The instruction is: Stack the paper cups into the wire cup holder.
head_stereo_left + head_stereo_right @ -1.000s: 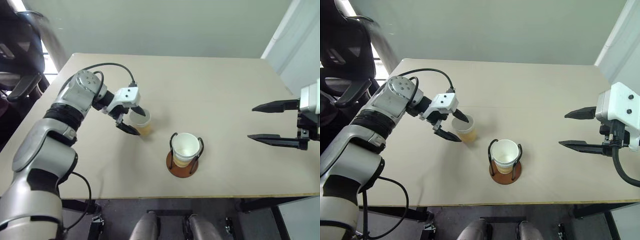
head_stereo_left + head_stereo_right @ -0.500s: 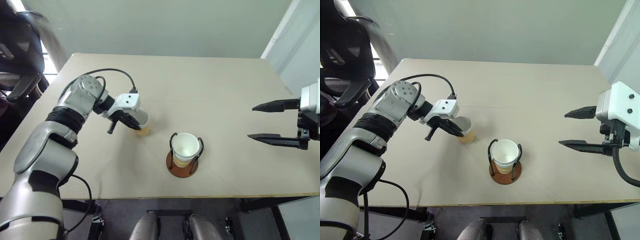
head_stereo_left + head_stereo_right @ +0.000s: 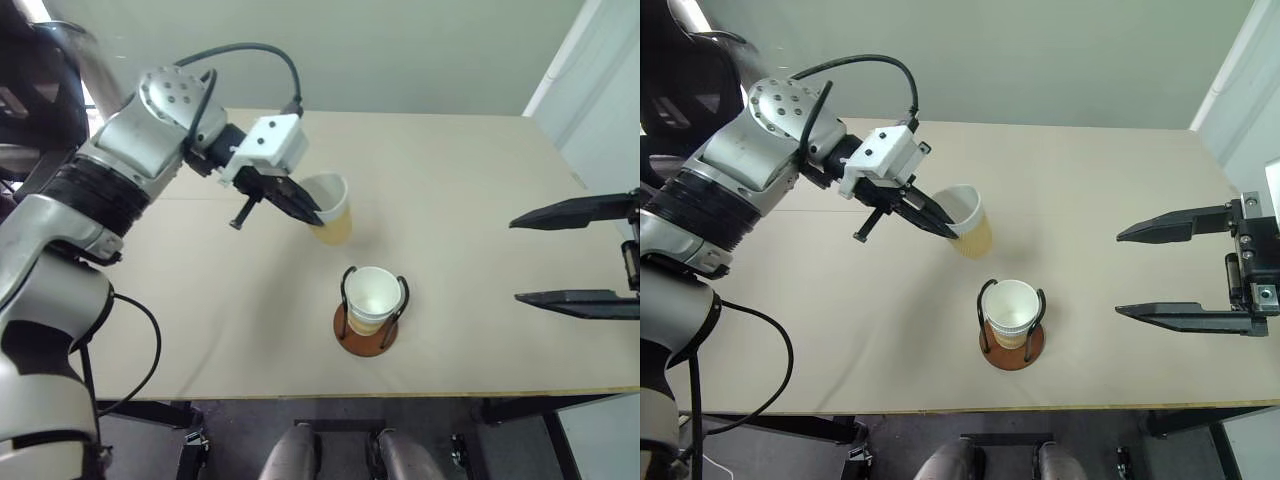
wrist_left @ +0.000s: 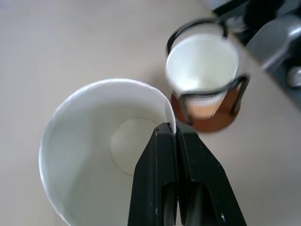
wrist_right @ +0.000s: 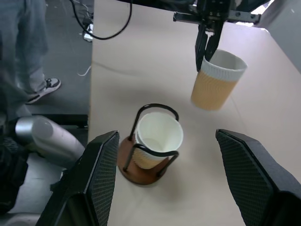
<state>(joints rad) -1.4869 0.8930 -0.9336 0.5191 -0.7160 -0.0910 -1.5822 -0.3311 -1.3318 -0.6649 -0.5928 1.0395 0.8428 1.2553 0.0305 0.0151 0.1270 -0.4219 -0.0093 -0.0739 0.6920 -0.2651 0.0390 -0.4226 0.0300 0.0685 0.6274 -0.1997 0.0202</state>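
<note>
- Above the middle of the beige tabletop (image 3: 200,300), a tan-yellow paper cup with a white rim and white inside (image 3: 331,207) is held clear of the surface, tilted, by the left tool (image 3: 310,212).
- That tool's two black fingers (image 4: 165,179) are pressed together on the cup's rim, one inside the wall and one outside, as is seen in the left wrist view.
- Lower in the frame, just below the raised cup, stands the wire cup holder with its reddish-brown disc base and thin black loops (image 3: 366,332); a white-rimmed paper cup (image 3: 371,296) is already seated in it.
- At the right edge of the frame, the right tool (image 3: 1160,268) is held with its fingers spread wide and nothing between them.
- For a clean stack, the carried cup should be brought upright and centred over the seated cup's mouth before it is lowered.
- The wire loops should be cleared on the way down, since a thin rim pinch may let the cup swing.
</note>
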